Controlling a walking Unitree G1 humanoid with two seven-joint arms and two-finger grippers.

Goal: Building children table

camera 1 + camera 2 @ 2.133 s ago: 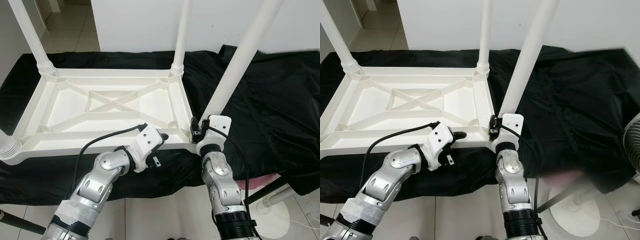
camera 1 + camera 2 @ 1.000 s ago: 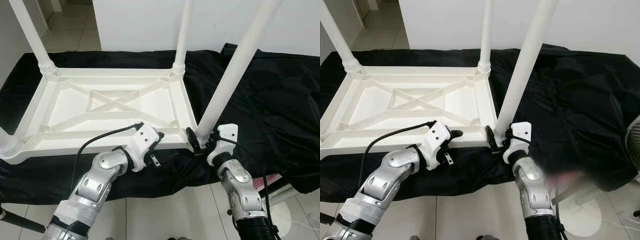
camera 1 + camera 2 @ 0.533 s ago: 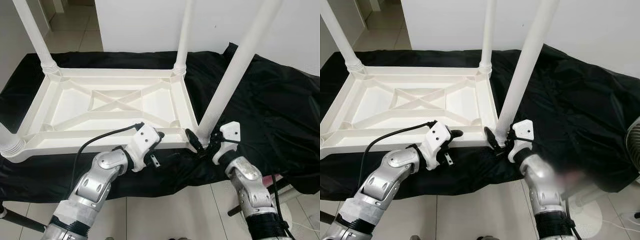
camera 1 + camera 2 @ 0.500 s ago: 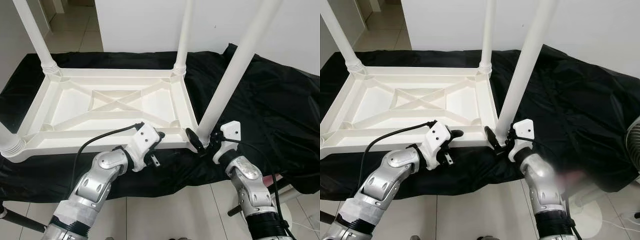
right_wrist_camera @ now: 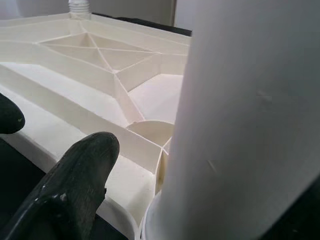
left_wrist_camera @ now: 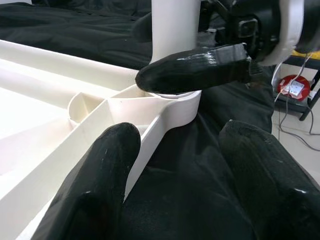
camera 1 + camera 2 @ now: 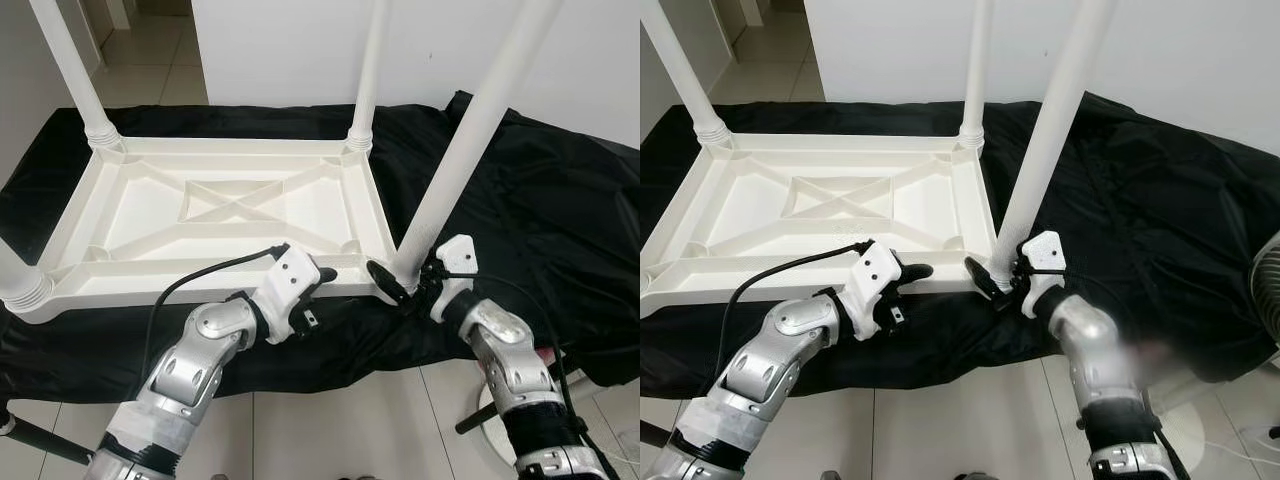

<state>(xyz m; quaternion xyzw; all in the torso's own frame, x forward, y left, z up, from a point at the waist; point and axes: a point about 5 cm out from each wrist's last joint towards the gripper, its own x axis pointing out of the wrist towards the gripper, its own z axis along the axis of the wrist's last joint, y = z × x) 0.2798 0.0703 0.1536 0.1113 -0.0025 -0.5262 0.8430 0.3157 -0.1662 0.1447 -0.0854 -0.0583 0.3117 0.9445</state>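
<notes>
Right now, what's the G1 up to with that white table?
It is assembling an upside-down white plastic table that lies on a black cloth. The right claw is at the base of the near-right leg, one finger on each side where it enters the corner socket. The left claw is open at the table's near rim, close to that corner. Three other legs, including the far-right leg, already stand in their sockets.

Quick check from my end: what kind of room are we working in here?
Probably a room in a home, used as a makeshift assembly spot. There is a tiled floor, a plain white wall, and a black cloth spread under the upturned white table. A pedestal fan stands at the right.
</notes>
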